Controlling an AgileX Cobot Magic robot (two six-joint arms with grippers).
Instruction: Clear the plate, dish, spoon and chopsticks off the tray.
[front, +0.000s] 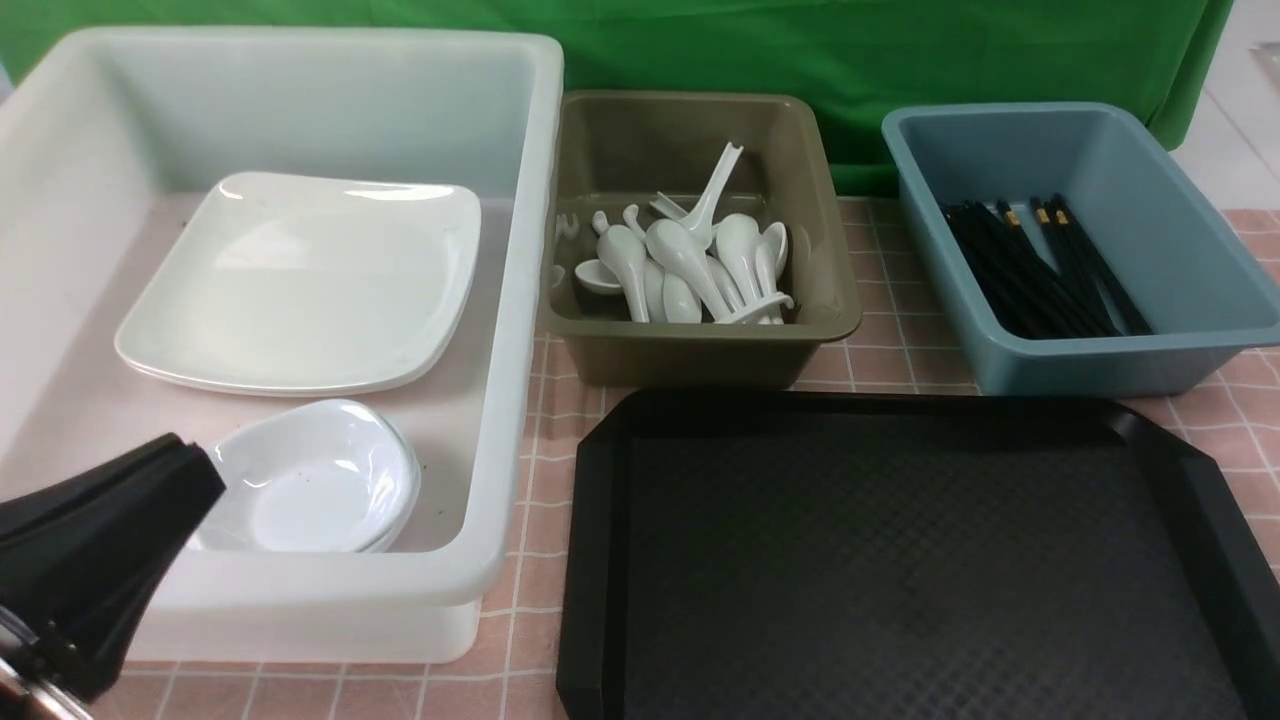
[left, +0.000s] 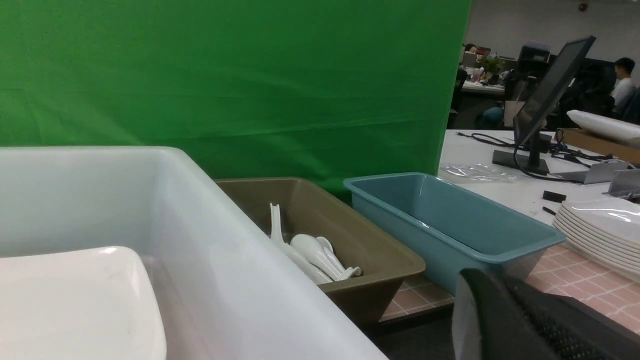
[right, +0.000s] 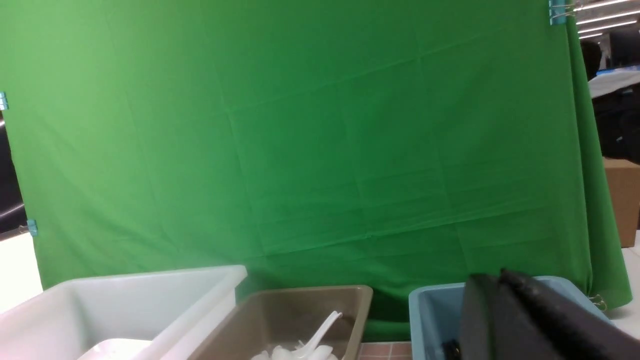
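no readable text, labels, brands or numbers on anything

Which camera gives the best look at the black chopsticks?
The front view: the chopsticks lie fully visible in the blue tub. The left wrist view shows only the tub's walls; the right wrist view blocks its inside.

Ahead of me a green backdrop (right: 320, 150) hangs; beyond its right edge I see white office tables (left: 500, 165), a monitor (left: 547, 95), and ceiling lights (right: 595, 6).
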